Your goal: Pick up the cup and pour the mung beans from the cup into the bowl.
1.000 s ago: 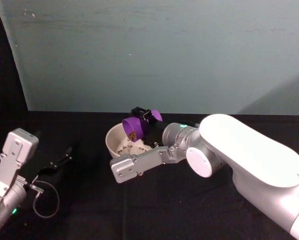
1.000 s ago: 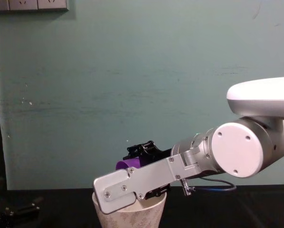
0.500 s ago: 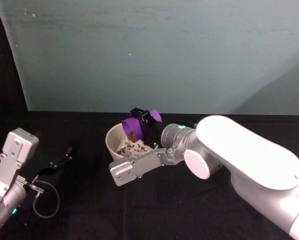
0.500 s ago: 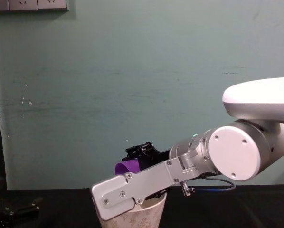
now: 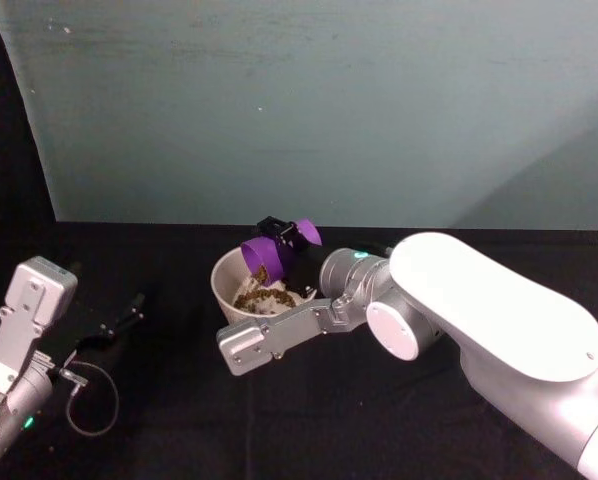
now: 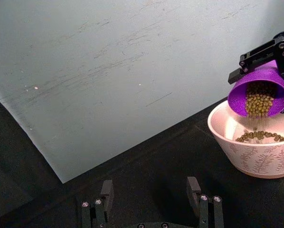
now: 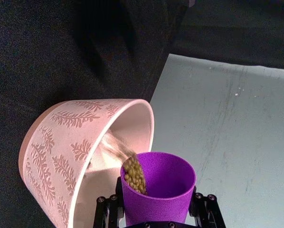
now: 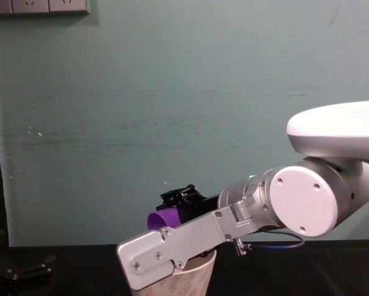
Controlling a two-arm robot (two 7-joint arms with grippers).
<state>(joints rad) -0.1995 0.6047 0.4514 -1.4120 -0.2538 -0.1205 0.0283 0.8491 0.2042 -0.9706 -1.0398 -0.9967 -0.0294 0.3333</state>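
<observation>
The purple cup hangs tipped over the cream leaf-patterned bowl, mouth down toward the inside. My right gripper is shut on the cup. Mung beans stream from the cup into the bowl, where a pile lies. In the right wrist view the cup sits between the fingers at the bowl's rim. The chest view has the cup above the bowl. My left gripper is open, low on the left, well apart from the bowl.
A black cloth covers the table. A teal wall stands close behind the bowl. My right forearm stretches across in front of the bowl. A loop of cable hangs at my left wrist.
The cup has tipped further over the bowl, and the pile of beans inside has grown. The left arm has not moved.
</observation>
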